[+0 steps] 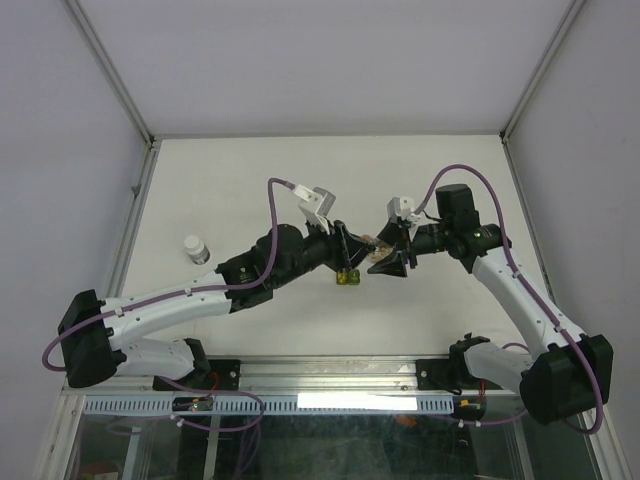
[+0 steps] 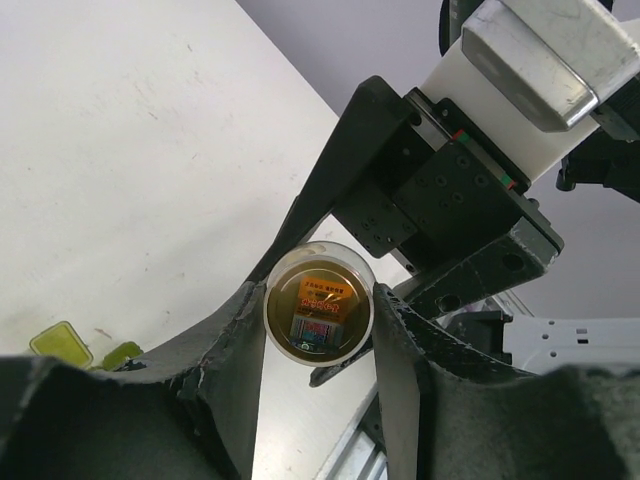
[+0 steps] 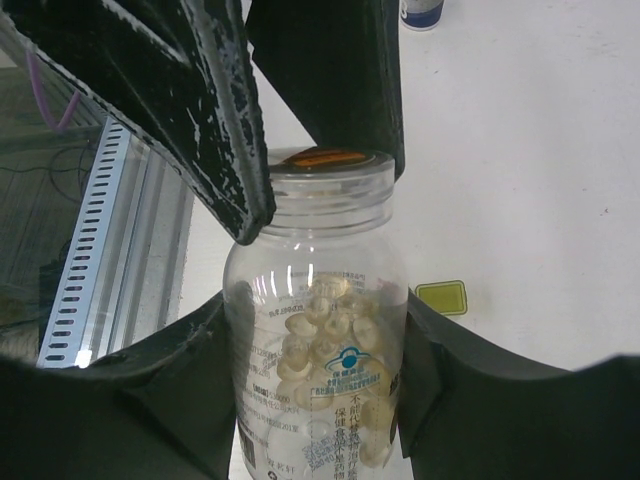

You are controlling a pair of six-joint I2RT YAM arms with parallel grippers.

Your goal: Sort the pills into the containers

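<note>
A small clear bottle (image 3: 318, 330) of pale tan pills (image 3: 330, 345) is held between both grippers above the table. My right gripper (image 3: 315, 335) is shut on the bottle's body. My left gripper (image 2: 318, 302) is shut on the bottle's clear cap (image 2: 318, 305), whose orange label faces the left wrist camera. In the top view the left gripper (image 1: 343, 243) and right gripper (image 1: 386, 256) meet at the bottle (image 1: 374, 243). The olive-green compartment box (image 1: 347, 278) lies on the table just below them; it also shows in the right wrist view (image 3: 441, 297) and the left wrist view (image 2: 62, 343).
A white-capped greyish vial (image 1: 196, 249) stands at the left of the table and shows in the right wrist view (image 3: 422, 12). A metal rail (image 1: 330, 375) runs along the table's near edge. White walls enclose the table.
</note>
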